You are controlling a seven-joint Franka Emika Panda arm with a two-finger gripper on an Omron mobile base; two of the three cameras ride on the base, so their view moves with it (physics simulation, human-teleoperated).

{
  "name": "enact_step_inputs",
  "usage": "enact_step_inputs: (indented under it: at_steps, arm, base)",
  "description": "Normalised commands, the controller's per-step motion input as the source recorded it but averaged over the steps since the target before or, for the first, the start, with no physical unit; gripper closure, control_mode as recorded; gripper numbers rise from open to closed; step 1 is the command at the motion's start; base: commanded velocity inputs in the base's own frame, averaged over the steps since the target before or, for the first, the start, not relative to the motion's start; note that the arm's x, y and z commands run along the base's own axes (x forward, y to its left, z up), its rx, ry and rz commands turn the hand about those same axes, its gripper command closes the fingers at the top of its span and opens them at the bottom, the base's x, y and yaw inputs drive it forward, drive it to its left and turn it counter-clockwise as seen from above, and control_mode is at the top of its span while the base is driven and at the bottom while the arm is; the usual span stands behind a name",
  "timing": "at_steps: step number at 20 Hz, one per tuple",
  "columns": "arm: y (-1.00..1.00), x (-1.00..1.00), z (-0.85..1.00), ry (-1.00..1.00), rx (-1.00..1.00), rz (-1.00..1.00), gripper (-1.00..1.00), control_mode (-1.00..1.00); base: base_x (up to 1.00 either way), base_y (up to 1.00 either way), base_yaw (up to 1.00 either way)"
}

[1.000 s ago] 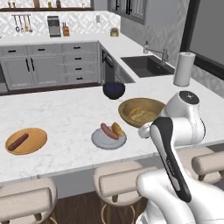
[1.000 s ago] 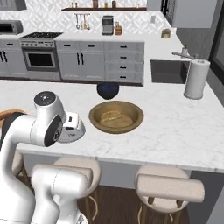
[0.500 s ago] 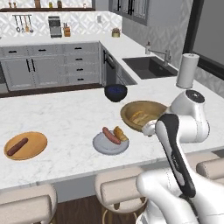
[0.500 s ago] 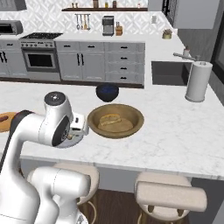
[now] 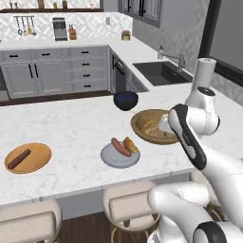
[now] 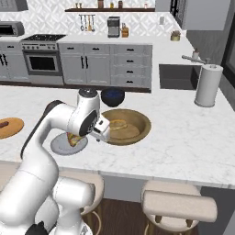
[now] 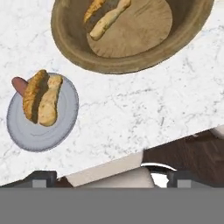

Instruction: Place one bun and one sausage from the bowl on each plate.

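The tan wooden bowl [image 5: 135,126] [image 6: 146,126] [image 7: 72,49] holds one bun [image 5: 149,126] [image 6: 118,124] [image 7: 107,15]. Left of it, the grey plate [image 5: 110,159] [image 6: 61,147] [image 7: 26,135] carries a bun [image 5: 131,144] [image 7: 41,101] and a sausage [image 5: 119,146] [image 7: 19,85]. Far left, the orange-brown plate [image 5: 35,163] [image 6: 13,131] bears only a sausage [image 5: 19,159] [image 6: 2,124]. My gripper [image 7: 113,177] [image 6: 102,137] hovers open and empty over the counter between grey plate and bowl, near the bowl's front-left rim. In the left base view my forearm covers the bowl's right side.
A small dark blue-black bowl [image 5: 126,100] [image 6: 112,96] sits just behind the wooden bowl. A paper towel roll [image 5: 205,73] [image 6: 207,86] stands at the right by the sink [image 5: 161,71] [image 6: 176,75]. Stools [image 6: 179,204] line the counter's front edge.
My hand has swung right, from above the grey plate toward the wooden bowl, with the jaws staying open. Food and dishes have not moved.
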Motion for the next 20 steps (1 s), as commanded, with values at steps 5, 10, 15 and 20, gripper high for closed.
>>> enact_step_inputs:
  at_steps: [5,10,15,20]
  arm:
    - [-0.31,0.94,-0.20,0.18,0.00,-0.27,-1.00,-1.00]
    - [-0.02,0.82,-0.07,0.00,0.04,-0.27,-1.00,-1.00]
    - [0.00,0.30,0.00,0.01,0.02,-0.09,-1.00,-1.00]
    - [0.03,0.31,-0.16,0.00,0.00,-0.03,-1.00,-1.00]
  base:
    - [0.00,0.00,0.00]
    - [0.00,0.00,0.00]
    - [0.00,0.00,0.00]
    - [0.00,0.00,0.00]
